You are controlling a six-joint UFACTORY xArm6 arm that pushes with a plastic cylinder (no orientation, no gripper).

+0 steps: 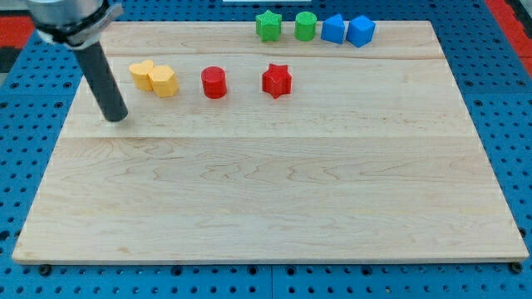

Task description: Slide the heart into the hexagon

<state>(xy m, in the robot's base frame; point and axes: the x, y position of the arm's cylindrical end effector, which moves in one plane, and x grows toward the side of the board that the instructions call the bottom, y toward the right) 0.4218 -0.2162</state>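
Note:
A yellow heart (141, 73) lies at the board's upper left, touching a yellow hexagon (164, 81) on its right. My tip (117, 117) rests on the board to the left of and below the heart, a short gap away from it. The dark rod rises from the tip toward the view's top left corner.
A red cylinder (214, 82) and a red star (276, 80) lie to the right of the hexagon. Along the top edge sit a green star (268, 26), a green cylinder (305, 26) and two blue blocks (333, 28) (361, 31). The wooden board (266, 199) lies on a blue pegboard.

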